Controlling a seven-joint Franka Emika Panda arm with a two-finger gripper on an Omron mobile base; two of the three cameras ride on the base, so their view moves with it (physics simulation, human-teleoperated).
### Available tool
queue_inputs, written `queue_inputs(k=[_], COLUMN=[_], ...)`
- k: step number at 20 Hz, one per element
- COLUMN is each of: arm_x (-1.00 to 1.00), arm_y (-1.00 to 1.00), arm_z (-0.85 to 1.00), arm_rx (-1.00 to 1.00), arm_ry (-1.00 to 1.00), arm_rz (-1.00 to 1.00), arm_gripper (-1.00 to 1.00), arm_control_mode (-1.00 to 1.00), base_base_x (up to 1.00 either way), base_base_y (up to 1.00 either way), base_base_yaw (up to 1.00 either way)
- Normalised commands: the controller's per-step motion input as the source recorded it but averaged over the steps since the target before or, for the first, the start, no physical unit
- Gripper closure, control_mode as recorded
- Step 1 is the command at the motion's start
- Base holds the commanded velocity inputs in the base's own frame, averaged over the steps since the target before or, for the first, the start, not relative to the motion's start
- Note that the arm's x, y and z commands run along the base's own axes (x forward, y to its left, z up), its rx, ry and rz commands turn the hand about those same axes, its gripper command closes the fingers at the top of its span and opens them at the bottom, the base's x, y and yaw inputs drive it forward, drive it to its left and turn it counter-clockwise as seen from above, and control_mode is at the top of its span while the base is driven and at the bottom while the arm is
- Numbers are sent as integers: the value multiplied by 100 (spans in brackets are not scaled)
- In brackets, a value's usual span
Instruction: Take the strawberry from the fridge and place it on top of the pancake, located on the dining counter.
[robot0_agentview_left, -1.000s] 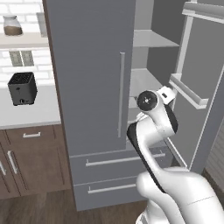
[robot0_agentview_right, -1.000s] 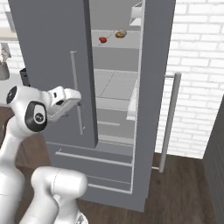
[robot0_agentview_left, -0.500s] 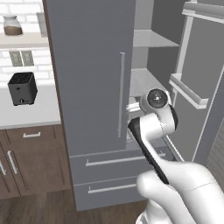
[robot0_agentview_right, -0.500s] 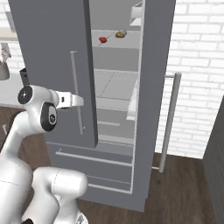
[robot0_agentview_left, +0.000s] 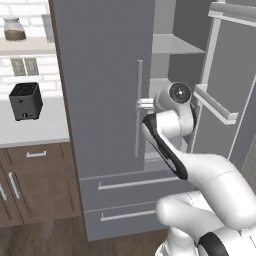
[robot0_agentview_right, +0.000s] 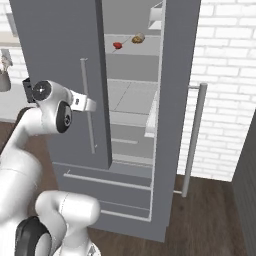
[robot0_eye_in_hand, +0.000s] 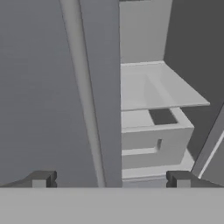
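White brick wall (robot0_agentview_right: 220, 60), dark wood floor (robot0_agentview_right: 200, 215).

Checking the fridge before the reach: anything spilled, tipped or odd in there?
Nothing stands out. The fridge has its right door swung open; the strawberry sits on an upper shelf beside a tan lumpy food item, nothing spilled. The gripper is open, near the closed door's handle.

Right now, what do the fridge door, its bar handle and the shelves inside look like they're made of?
Fridge door: matte grey, probably painted metal, with no glare. Bar handle: thin, paler grey, likely brushed metal. Shelves: flat pale grey, see-through, clear plastic or frosted glass; can't say which.
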Motion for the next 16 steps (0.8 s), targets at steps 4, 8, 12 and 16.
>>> queue_inputs(k=[4, 8, 12, 16], arm_x=[33, 31, 50, 51], arm_y=[12, 21, 12, 3], arm_z=[3, 0, 2, 4], arm_rx=[5, 2, 2, 2], arm_ry=[-4, -4, 0, 0], arm_rz=[0, 0, 0, 0], arm_gripper=[-100, -100, -100, -100], arm_control_mode=[-100, -100, -100, -100], base_base_x=[0, 0, 0, 0], base_base_y=[0, 0, 0, 0], base_base_yaw=[0, 0, 0, 0])
